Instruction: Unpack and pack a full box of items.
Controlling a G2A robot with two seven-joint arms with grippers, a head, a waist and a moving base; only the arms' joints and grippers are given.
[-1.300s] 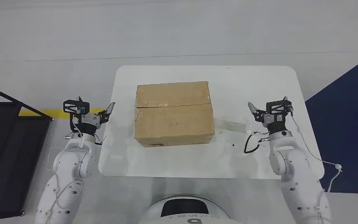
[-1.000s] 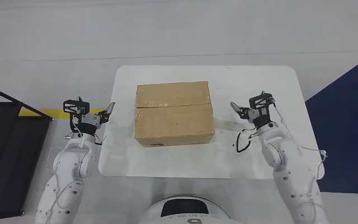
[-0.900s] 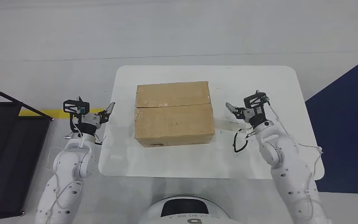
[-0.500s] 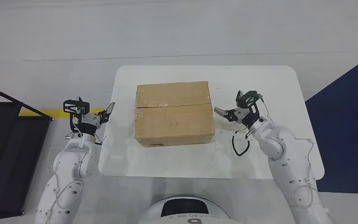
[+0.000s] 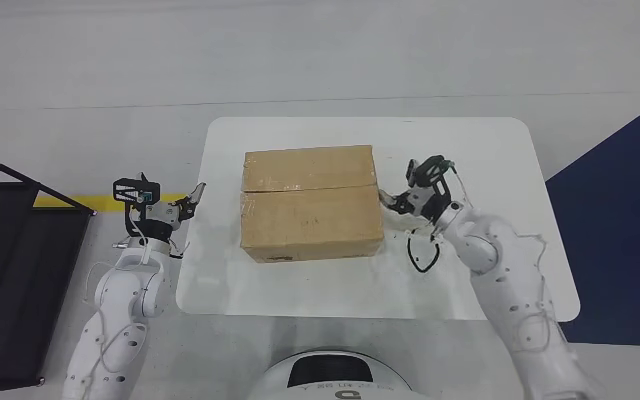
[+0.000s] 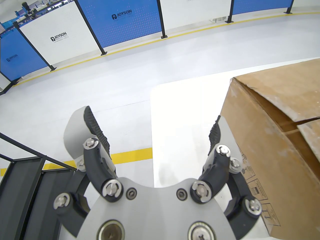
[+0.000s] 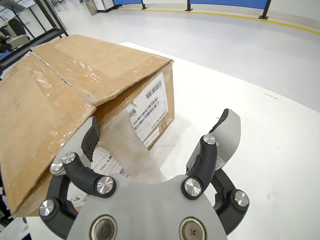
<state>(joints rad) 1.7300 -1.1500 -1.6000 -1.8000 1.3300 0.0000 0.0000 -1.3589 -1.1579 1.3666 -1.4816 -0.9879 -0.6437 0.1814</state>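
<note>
Box (image 5: pixel 312 200) on table (image 5: pixel 480 150), between left hand (image 5: pixel 192 197) and right hand (image 5: pixel 392 202).

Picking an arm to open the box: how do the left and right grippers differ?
The right gripper sits over the table, close against one end of the box; the left gripper hangs at the table's edge, apart from the box. A tape strip shows between the right gripper's jaws; only table and floor between the left gripper's. Both are open, gripping nothing.

White table (image 5: pixel 480 150); black rack (image 5: pixel 30 270) beside it.
</note>
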